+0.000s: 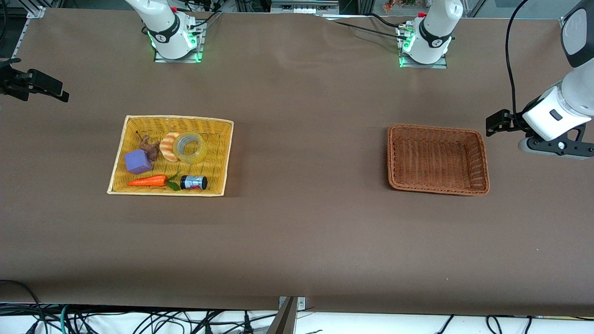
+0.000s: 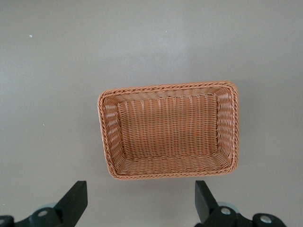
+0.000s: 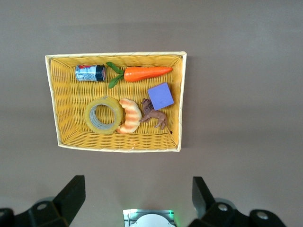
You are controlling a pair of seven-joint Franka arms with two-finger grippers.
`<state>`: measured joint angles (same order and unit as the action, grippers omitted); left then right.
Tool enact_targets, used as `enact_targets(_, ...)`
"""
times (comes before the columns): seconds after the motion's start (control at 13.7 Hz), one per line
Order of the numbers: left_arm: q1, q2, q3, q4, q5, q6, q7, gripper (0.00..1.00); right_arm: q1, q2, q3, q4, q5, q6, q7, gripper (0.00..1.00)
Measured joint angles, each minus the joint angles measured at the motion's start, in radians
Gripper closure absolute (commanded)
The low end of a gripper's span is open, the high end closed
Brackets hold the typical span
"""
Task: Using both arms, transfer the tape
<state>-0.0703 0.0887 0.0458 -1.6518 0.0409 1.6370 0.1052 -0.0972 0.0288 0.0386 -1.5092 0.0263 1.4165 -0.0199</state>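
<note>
Noting risks, we found the tape (image 1: 190,147) lying flat in the yellow basket (image 1: 214,124) toward the right arm's end of the desk, touching the bread (image 1: 168,147). Right gripper (image 3: 135,196) hung spread open at that edge; left gripper (image 2: 141,201), also spread open, waited beside the empty brown basket (image 1: 481,157). A careless pinch could catch the bread; a mistimed handover might drop the roll.

Both wrist views crop each hand's fingers (image 2: 71,203) (image 3: 68,198) at the picture's edge.
</note>
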Motion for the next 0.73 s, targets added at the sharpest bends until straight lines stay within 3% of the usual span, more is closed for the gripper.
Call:
enact_targets(0.44, 0.000, 0.000, 0.000, 0.000, 0.000, 0.000, 0.000, 0.00, 0.000, 0.002, 0.000, 0.000, 0.000, 0.000, 0.000, 0.00)
enact_targets(0.73, 0.000, 0.001, 0.000, 0.000, 0.000, 0.000, 0.000, 0.00, -0.001, 0.052, -0.001, -0.005, 0.000, -0.004, 0.000, 0.00)
